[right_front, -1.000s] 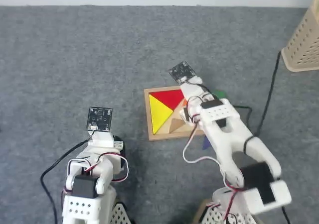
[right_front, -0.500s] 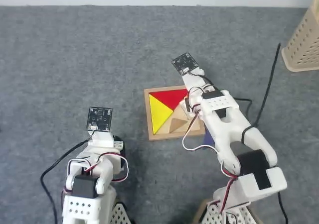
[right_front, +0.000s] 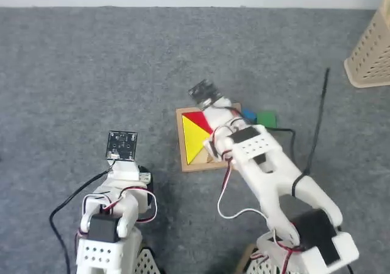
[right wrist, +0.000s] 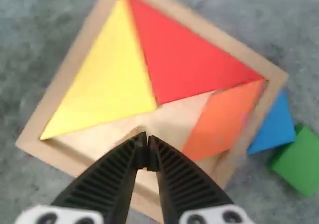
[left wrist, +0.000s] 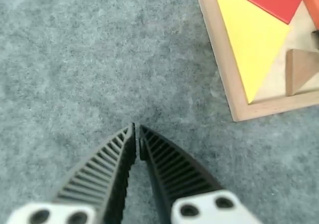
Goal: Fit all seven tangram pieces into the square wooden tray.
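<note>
Jaws closed on nothing, the right gripper (right wrist: 145, 139) hangs mid-frame over the square wooden tray (right wrist: 75, 64). The blue triangular piece (right wrist: 276, 124) and green square block (right wrist: 299, 162) lie just outside its rim, to the right. The left gripper (left wrist: 135, 129), also closed, sits farther off.

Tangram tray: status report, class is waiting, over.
Left gripper jaws shut, over carpet beside tray. Right gripper jaws shut, above tray floor. Red piece, yellow piece, orange piece in; blue piece, green piece outside.

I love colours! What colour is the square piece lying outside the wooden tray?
The square piece is green, clearest in the right wrist view.
</note>
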You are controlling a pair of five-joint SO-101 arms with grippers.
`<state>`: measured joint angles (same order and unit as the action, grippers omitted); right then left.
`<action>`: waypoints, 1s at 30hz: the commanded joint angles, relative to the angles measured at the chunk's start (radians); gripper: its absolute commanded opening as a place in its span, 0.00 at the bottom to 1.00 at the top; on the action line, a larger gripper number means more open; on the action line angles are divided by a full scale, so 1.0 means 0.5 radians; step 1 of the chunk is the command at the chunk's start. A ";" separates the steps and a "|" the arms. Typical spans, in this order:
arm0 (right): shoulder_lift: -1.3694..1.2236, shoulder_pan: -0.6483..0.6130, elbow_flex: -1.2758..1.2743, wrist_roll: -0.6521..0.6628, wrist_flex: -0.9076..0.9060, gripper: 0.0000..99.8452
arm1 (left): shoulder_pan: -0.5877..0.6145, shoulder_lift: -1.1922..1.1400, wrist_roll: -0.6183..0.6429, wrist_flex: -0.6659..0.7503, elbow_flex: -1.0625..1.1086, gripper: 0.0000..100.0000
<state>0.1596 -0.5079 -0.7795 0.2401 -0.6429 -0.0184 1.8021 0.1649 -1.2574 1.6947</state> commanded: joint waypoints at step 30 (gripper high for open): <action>-0.011 -0.195 0.141 0.043 -0.002 0.01 | 0.003 0.031 -0.009 -0.009 -0.017 0.01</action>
<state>0.0660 -0.6030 -0.7334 0.2493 -0.6337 -0.0184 1.8021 0.1649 -1.2574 1.6947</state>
